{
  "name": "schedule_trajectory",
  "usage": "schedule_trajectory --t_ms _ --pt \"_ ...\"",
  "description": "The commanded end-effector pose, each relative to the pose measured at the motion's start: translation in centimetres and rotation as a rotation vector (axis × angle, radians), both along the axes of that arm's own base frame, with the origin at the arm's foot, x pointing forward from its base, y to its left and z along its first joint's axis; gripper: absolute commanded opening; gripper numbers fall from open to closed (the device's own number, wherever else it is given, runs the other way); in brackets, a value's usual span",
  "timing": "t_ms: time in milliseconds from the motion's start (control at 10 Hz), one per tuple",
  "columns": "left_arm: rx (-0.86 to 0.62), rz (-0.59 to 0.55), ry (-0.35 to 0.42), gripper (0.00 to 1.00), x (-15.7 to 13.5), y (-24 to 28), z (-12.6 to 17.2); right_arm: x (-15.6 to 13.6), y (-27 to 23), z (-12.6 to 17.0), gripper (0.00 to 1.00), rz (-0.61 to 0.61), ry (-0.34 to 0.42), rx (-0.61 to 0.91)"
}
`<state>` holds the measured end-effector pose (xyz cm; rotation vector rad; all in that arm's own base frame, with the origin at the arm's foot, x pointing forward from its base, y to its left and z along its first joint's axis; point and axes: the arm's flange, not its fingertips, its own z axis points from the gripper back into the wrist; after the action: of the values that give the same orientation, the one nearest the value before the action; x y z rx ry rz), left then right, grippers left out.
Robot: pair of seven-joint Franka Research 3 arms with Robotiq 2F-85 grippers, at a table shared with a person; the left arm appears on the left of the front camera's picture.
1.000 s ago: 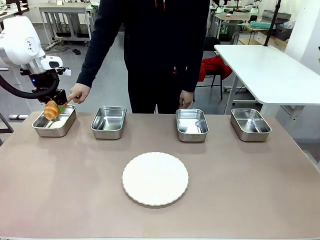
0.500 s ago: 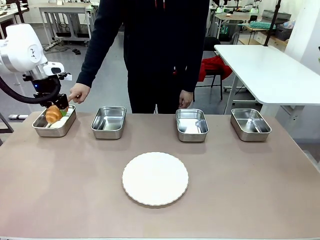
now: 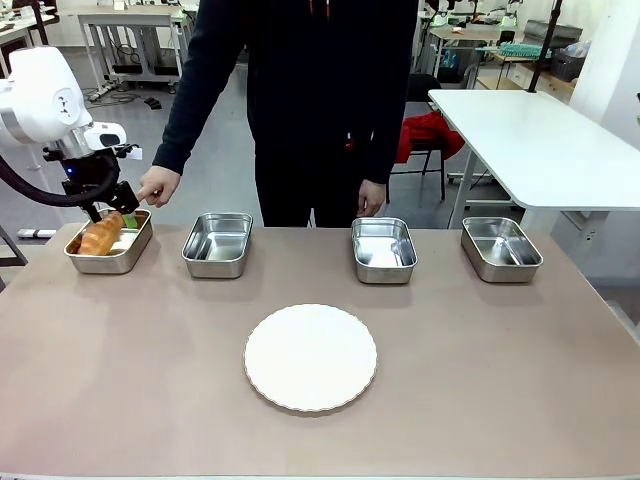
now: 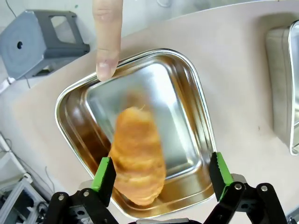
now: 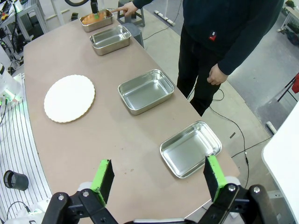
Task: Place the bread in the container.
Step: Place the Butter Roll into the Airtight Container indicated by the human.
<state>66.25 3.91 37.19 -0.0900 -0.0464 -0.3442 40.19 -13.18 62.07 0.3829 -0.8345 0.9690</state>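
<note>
The golden-brown croissant (image 3: 100,237) lies in the leftmost steel pan (image 3: 108,256) at the table's far left. My left gripper (image 3: 122,212) hovers just above it, open. In the left wrist view the croissant (image 4: 138,163) is blurred inside the pan (image 4: 196,88), with my left gripper (image 4: 161,158) spread wide and its green pads (image 4: 103,173) clear of the bread. A person's finger (image 4: 107,42) touches the pan's far rim, and their hand (image 3: 155,188) shows in the front view. My right gripper (image 5: 157,159) is open and empty, high above the table's right end.
Three more steel pans (image 3: 217,244) (image 3: 383,249) (image 3: 501,248) stand in a row along the far edge. A round white plate (image 3: 311,357) sits mid-table. The person stands at the far side. A grey stool (image 4: 42,42) is beyond the table corner.
My left gripper carried the croissant down over the leftmost pan and opened. The croissant now lies in the pan, free of the fingers.
</note>
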Motion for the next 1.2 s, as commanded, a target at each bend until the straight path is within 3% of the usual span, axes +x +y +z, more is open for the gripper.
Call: schedule_trajectory --t_ms 0,200,300,800,1100 --pt "0.007 -0.027 -0.005 1.00 -0.4 0.5 0.6 0.0 0.1 0.2 1.00 0.005 -0.010 0.004" --pt "0.015 0.009 0.024 1.00 -0.1 0.5 1.6 0.0 0.1 0.2 1.00 0.005 -0.010 0.004" --pt "0.002 -0.001 -0.005 1.00 0.0 0.1 0.3 0.0 0.1 0.2 1.00 0.005 -0.010 0.004" --pt "0.001 -0.001 0.003 1.00 0.0 0.0 0.2 0.0 0.1 0.2 1.00 0.005 -0.010 0.004" --pt "0.057 0.050 -0.105 1.00 -6.9 -0.2 6.2 0.0 0.1 0.2 1.00 0.005 -0.010 0.004"
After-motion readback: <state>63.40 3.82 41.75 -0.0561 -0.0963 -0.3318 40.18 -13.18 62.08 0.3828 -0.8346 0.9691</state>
